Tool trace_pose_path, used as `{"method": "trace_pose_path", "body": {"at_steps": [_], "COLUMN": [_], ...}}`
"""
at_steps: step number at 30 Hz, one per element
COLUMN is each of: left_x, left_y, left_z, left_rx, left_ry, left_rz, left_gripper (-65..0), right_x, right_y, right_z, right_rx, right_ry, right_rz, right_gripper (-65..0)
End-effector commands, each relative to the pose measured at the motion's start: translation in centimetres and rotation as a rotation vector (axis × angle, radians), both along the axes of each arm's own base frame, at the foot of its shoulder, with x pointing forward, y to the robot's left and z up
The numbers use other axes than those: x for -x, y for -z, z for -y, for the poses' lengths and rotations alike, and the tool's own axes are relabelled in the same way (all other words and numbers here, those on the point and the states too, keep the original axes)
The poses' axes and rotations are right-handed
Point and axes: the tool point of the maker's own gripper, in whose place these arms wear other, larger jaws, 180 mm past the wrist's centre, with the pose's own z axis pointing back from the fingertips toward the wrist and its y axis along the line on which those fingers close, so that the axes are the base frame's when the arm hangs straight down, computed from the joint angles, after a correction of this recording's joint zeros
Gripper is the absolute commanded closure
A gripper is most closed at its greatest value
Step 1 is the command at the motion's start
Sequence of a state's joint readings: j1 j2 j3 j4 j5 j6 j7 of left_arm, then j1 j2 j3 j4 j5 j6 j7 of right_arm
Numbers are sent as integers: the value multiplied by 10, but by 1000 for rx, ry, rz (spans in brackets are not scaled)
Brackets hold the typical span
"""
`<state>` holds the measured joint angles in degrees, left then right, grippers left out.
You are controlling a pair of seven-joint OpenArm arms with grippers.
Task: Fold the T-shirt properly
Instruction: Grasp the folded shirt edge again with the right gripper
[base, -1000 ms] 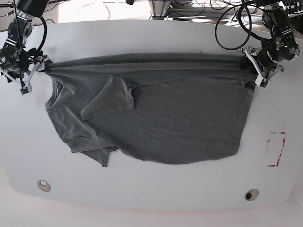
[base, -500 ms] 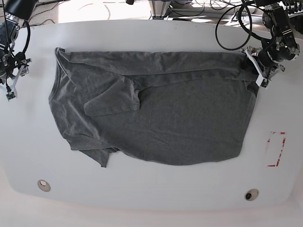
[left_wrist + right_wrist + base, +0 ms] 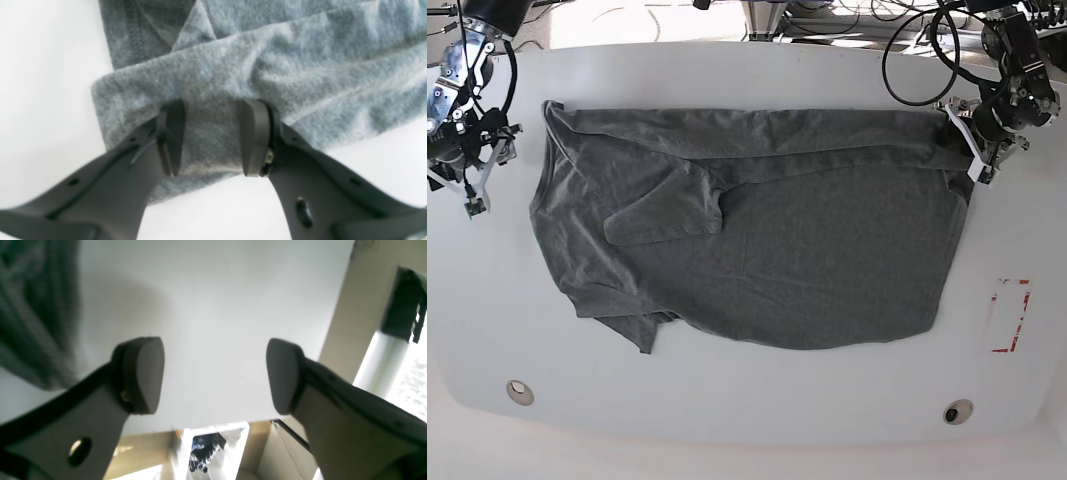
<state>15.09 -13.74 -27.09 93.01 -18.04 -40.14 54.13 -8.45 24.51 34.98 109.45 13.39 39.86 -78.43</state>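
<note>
A: Report the state of each hand.

B: Left hand [image 3: 210, 136]: at the far right corner of the worktop [image 3: 757, 80], its two fingers straddle a folded edge of the T-shirt [image 3: 757, 230] with fabric between them. A gap shows between the pads, so whether the cloth is actually pinched cannot be told. Right hand [image 3: 213, 373]: fingers set wide apart with nothing between them, above bare worktop beside the far left edge, just clear of the cloth.

A: Location of the T-shirt?

B: Spread flat over the middle of the worktop. One long fold runs along its far edge, and a sleeve [image 3: 667, 205] lies doubled over onto the body toward the left.

A: Surrounding items or obstructions?

B: A red-bordered marking [image 3: 1009, 315] near the right edge. Two round fittings [image 3: 519, 391] at the near edge, left and right. Black cables [image 3: 917, 60] loop behind the left arm. None of them touches the cloth.

A: Differences from one second ago?

B: The right hand had then already let go of the left end of the fold. That end still lies released on the worktop, and the hand has risen a little. The left hand has not moved.
</note>
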Motion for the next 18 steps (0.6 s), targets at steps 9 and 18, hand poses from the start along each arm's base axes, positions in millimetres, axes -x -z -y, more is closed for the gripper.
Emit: {"method": "trace_pose_path", "body": {"at_steps": [9, 18], "left_x": [10, 10], "left_y": [4, 4], "left_z": [-9, -9], "left_rx": [-43, -41], "left_ry": [1, -1], "left_rz": [-51, -51], "left_gripper": [-244, -244], "right_x": [-11, -22], "right_y": [18, 30], "right_z": [-70, -97], "right_rx": [-202, -308], "right_ry": [5, 8], "right_rz": [108, 163], "right_gripper": [-445, -445]}}
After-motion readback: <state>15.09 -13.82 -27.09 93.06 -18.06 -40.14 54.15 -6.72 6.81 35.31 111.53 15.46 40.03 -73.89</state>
